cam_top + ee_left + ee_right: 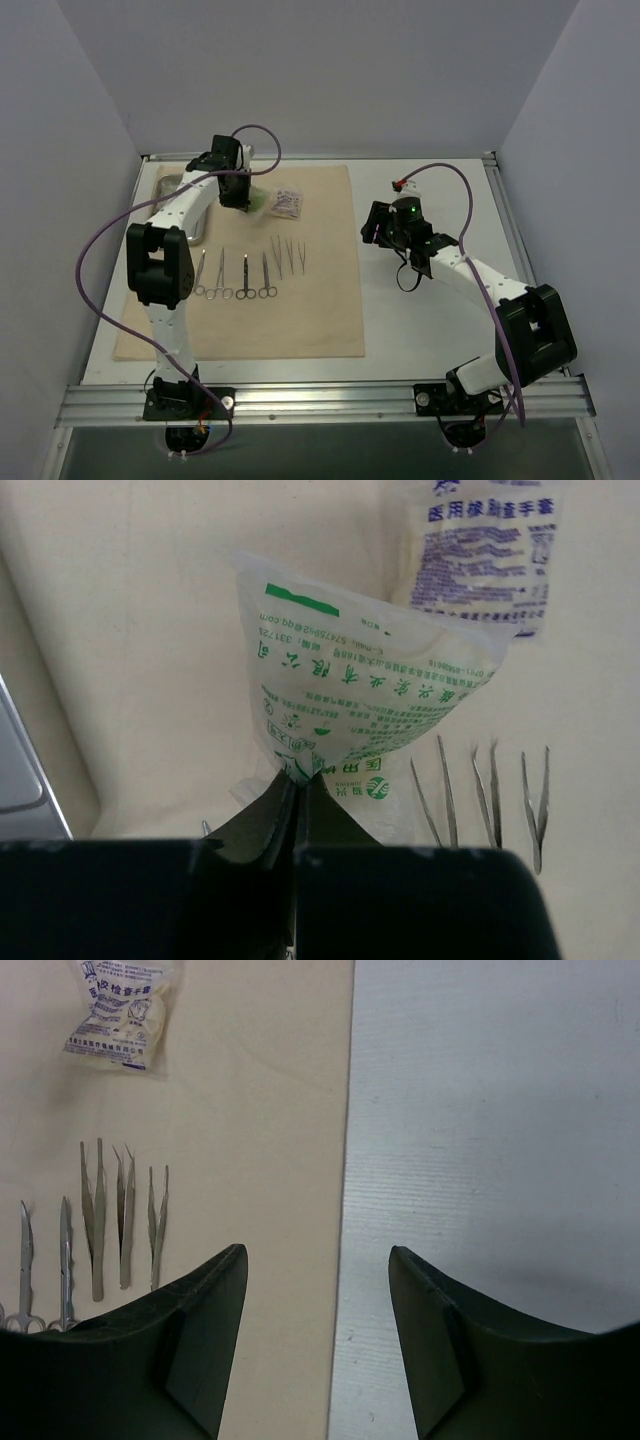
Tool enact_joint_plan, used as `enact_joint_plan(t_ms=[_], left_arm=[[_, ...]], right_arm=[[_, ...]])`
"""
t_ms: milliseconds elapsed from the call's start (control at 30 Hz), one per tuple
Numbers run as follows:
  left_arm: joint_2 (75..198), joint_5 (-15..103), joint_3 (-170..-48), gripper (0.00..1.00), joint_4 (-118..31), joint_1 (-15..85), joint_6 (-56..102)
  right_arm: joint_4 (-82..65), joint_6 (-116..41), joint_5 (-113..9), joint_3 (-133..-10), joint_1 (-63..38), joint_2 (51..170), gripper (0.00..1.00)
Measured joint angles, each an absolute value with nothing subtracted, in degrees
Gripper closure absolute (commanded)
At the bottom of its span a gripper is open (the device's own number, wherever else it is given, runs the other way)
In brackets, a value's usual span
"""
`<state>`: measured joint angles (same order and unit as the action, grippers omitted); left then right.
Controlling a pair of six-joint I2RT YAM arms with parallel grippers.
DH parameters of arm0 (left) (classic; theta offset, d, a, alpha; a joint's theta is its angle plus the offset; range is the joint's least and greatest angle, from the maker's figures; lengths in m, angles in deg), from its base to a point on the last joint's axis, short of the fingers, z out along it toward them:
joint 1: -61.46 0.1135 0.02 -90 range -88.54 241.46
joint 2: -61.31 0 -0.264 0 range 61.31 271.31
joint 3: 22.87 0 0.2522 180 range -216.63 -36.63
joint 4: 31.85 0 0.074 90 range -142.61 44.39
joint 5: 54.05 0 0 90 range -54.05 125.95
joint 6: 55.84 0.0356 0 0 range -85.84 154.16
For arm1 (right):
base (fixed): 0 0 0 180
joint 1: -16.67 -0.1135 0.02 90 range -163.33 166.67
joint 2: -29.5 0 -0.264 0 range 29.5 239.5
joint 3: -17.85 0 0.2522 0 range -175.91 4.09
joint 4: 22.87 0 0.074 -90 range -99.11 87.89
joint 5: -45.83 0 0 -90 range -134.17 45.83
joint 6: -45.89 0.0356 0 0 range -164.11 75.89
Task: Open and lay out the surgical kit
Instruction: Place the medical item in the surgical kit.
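Observation:
The surgical kit's beige cloth (320,300) lies spread flat on the table. My left gripper (300,777) is shut on a corner of a green-printed white packet (360,680) and holds it just above the cloth's far part (258,203). A blue-printed packet (288,203) lies beside it. Three tweezers (288,255) and several scissor-like instruments (235,275) are lined up on the cloth. The steel tray (163,183) sits at the far left, partly hidden by the left arm. My right gripper (318,1255) hangs open and empty over the cloth's right edge.
Bare white table (430,320) lies right of the cloth. A metal rail (320,400) runs along the near edge, and grey walls enclose the other sides. In the right wrist view the blue-printed packet (115,1010), tweezers (120,1220) and scissor tips (45,1270) show at left.

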<state>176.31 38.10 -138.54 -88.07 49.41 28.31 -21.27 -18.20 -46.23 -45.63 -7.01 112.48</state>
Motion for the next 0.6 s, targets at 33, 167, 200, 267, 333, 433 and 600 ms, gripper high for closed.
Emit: enact_joint_plan(t_ms=[33,167,200,267,333,433,600], left_arm=[[178.23,37.86,-139.28,0.98,-87.91,49.56,27.99],[185.51,36.13,-144.27,0.97,-86.69,49.98,27.02],[186.97,35.83,-145.36,0.97,-86.41,50.06,26.81],[189.42,35.11,-147.35,0.96,-86.06,50.11,26.22],[191.61,34.56,-149.16,0.94,-85.84,50.24,25.36],[193.73,34.04,-150.56,0.91,-85.57,50.55,23.96],[195.74,33.93,-151.92,0.61,-85.66,52.08,21.36]], right_arm=[[-21.27,-18.20,-46.15,-45.63,-7.01,112.48,0.46],[-21.10,-18.22,-45.86,-45.76,-6.99,112.48,0.46],[-21.05,-18.22,-45.86,-45.82,-6.99,112.48,0.46],[-20.83,-18.22,-45.84,-45.98,-6.99,112.48,0.46],[-20.68,-18.24,-45.82,-46.02,-6.99,112.48,0.46],[-20.35,-18.29,-45.71,-46.09,-6.99,112.46,0.46],[-20.20,-18.42,-44.57,-46.09,-6.96,112.37,0.46]])
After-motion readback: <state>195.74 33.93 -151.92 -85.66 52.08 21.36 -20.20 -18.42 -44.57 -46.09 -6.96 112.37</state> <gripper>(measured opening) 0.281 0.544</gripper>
